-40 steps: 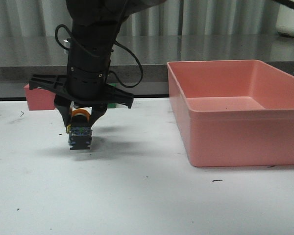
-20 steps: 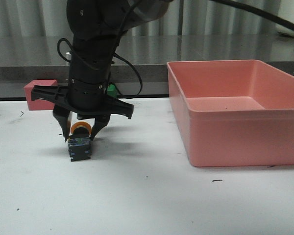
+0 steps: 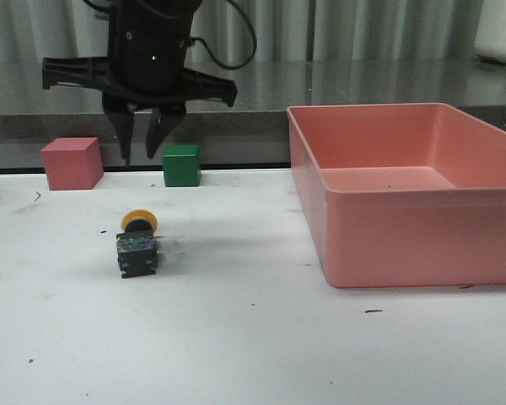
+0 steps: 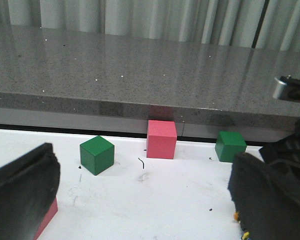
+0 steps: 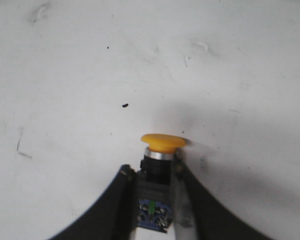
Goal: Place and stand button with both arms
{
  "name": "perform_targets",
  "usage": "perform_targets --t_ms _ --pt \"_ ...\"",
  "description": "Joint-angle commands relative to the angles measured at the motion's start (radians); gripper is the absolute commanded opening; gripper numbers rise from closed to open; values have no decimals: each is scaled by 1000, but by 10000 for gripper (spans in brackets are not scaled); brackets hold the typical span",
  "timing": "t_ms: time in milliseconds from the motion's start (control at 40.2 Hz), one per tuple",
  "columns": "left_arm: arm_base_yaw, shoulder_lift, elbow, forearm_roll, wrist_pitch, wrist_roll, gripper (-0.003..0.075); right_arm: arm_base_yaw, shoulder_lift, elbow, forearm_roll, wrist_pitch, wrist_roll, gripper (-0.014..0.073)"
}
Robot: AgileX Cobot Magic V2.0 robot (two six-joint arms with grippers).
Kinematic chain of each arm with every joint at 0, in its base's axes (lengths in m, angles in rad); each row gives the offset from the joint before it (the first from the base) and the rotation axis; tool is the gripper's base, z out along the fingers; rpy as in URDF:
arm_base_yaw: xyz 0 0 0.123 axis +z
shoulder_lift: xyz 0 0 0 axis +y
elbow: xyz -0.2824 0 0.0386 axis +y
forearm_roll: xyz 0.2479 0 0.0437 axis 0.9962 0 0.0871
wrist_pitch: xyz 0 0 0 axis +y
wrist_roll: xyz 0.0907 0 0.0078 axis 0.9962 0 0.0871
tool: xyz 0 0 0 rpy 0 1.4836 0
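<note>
The button [image 3: 137, 246] rests on the white table, apart from both grippers. It seems to lie on its side, yellow cap toward the far side and blue-dotted base end toward me. My right gripper [image 3: 140, 157] hangs open and empty well above it. In the right wrist view the button [image 5: 157, 165] shows straight below, framed between the open gripper [image 5: 152, 171]. My left gripper [image 4: 142, 185] is wide open and empty over bare table. It does not show in the front view.
A large pink bin [image 3: 405, 253] stands at the right. A pink cube [image 3: 70, 163] and a green cube [image 3: 181, 164] sit at the table's back edge under a grey ledge. The left wrist view shows another green cube [image 4: 96, 154].
My right gripper left the button and rose straight up. The button stays on the table where it was set down.
</note>
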Motion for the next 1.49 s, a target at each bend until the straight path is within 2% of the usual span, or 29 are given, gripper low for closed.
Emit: perform_targets --t_ms 0,25,298,447,572,696,845,1044,1193,1466 --pt "2 12 -40 1 -79 -7 658 0 -97 -48 -22 61 -126 -52" --pt "2 12 -40 1 -79 -7 658 -1 -100 -49 -26 83 -151 -72" --pt "2 12 -40 1 -79 -7 658 -36 -160 -49 -23 259 -368 -64" --pt "2 12 -40 1 -79 -7 658 -82 -229 -43 -7 279 -398 -64" --pt "2 12 -40 1 -79 -7 658 -168 -343 33 -7 279 -402 -64" --pt "2 12 -40 1 -79 -7 658 -276 -467 195 -7 268 -407 -64" --pt "2 12 -40 1 -79 -7 658 -390 -672 508 -7 165 -409 -64" --pt "2 12 -40 1 -79 -7 658 -486 -921 860 -7 29 -409 -64" --pt "2 12 -40 1 -79 -7 658 -528 -1101 1115 -7 -83 -409 -64" --pt "2 12 -40 1 -79 -7 658 -531 -1448 1514 -7 -433 -409 -69"
